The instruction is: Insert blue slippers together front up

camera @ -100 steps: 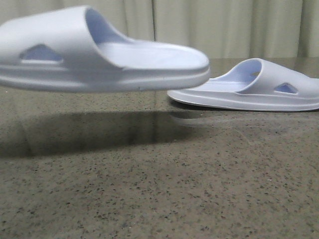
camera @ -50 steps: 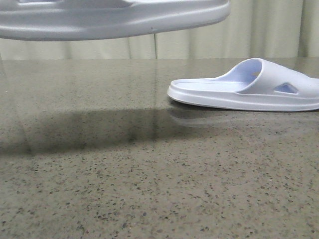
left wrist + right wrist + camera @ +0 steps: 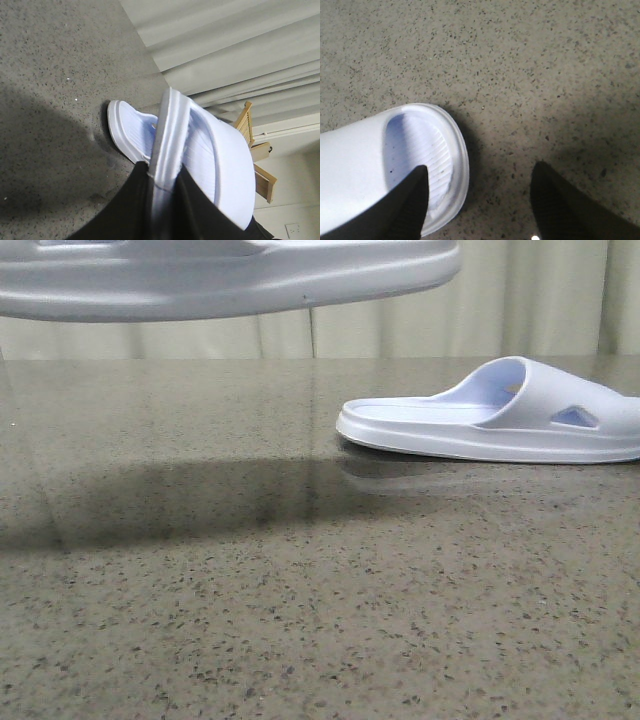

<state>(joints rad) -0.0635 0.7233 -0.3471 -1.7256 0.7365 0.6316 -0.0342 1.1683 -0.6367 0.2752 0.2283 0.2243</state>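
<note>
One blue slipper (image 3: 230,280) hangs in the air at the upper left of the front view, only its sole and side showing. In the left wrist view my left gripper (image 3: 162,175) is shut on the rim of this slipper (image 3: 225,165). The other blue slipper (image 3: 490,420) lies flat on the table at the right, strap to the right; it also shows beyond the held one (image 3: 125,130). My right gripper (image 3: 480,175) is open above the table, its one finger over the rounded end of the lying slipper (image 3: 435,150). Neither gripper shows in the front view.
The speckled stone table (image 3: 300,620) stretches across the front view, with a dark shadow under the raised slipper. Pale curtains (image 3: 520,300) hang behind the table. A wooden frame (image 3: 250,130) stands by the curtains in the left wrist view.
The held slipper rose from just above the table a second ago to the top edge of the front view. It has barely moved in the last half second. The lying slipper stayed put.
</note>
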